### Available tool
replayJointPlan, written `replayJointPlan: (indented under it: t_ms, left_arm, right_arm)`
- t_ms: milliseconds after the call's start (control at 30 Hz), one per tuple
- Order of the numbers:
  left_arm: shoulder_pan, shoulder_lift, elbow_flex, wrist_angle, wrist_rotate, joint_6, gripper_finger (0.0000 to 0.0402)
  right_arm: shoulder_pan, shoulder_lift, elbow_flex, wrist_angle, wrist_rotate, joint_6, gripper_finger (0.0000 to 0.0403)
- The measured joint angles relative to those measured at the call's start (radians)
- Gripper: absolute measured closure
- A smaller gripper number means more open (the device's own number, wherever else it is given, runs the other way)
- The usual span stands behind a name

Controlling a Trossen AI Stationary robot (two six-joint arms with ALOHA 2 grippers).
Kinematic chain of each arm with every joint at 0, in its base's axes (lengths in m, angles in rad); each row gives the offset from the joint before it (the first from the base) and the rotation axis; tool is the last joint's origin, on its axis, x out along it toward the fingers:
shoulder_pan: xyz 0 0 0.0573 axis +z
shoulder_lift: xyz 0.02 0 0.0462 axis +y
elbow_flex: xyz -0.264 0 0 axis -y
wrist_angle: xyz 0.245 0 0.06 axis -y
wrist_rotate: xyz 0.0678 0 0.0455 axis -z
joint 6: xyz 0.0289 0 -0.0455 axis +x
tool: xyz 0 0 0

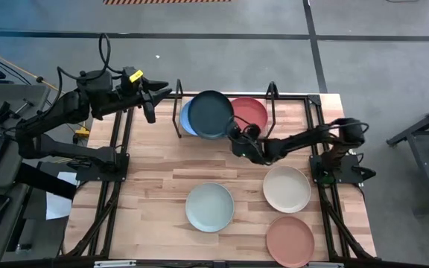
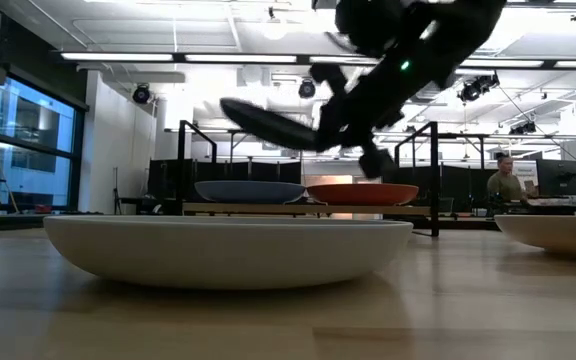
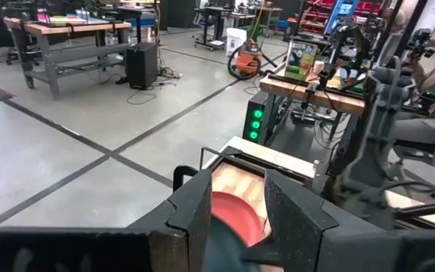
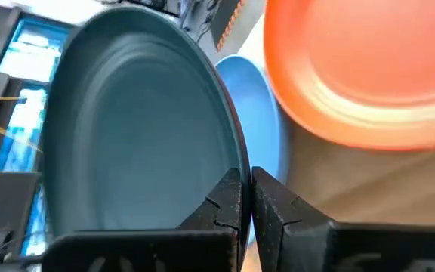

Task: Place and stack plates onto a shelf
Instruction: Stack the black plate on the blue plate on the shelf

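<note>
Over the far middle of the bench (image 1: 162,167), the right hand (image 1: 236,139) pinches the rim of the dark green plate (image 1: 211,114) between its pressed fingers (image 4: 229,200), holding it in the air above the shelf (image 1: 289,112). From the low camera the plate hangs tilted, clear of the two plates lying on the shelf board. The blue plate (image 1: 186,119) rests on the left part of the shelf, mostly covered from above by the dark green one, and the coral red plate (image 1: 252,112) lies just beside it on the right part. Nearer on the bench lie three more plates, well apart from the shelf: the pale mint plate (image 1: 209,207) at the middle, the cream plate (image 1: 287,188) to its right, and the terracotta pink plate (image 1: 290,241) nearest of all. Off the bench's far left corner, the left hand (image 1: 152,97) hovers with its fingers (image 3: 293,219) spread, touching nothing.
</note>
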Motion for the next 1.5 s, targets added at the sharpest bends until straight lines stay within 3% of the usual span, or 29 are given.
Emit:
replayJointPlan:
  t_ms: [367, 567, 933, 1233, 1500]
  left_arm:
    - [0.000, 0.000, 0.000, 0.000, 0.015, -0.001, 0.0291]
    - [0.000, -0.004, 0.000, 0.000, 0.015, -0.002, 0.0291]
    - [0.000, -0.003, 0.000, 0.000, 0.015, -0.002, 0.0291]
    - [0.000, -0.003, 0.000, 0.001, 0.014, -0.018, 0.0291]
    - [0.000, -0.003, 0.000, 0.001, 0.015, -0.018, 0.0291]
  right_arm:
    - [-0.100, 0.166, 0.197, -0.029, -0.152, -0.043, 0.0403]
    - [-0.108, 0.174, 0.207, -0.165, -0.152, -0.013, 0.0403]
    - [-0.126, 0.174, 0.207, -0.164, -0.207, -0.082, 0.0399]
    - [-0.128, 0.156, 0.207, -0.155, -0.174, -0.155, 0.0325]
    - [-0.151, 0.079, 0.207, -0.204, -0.271, -0.367, 0.0253]
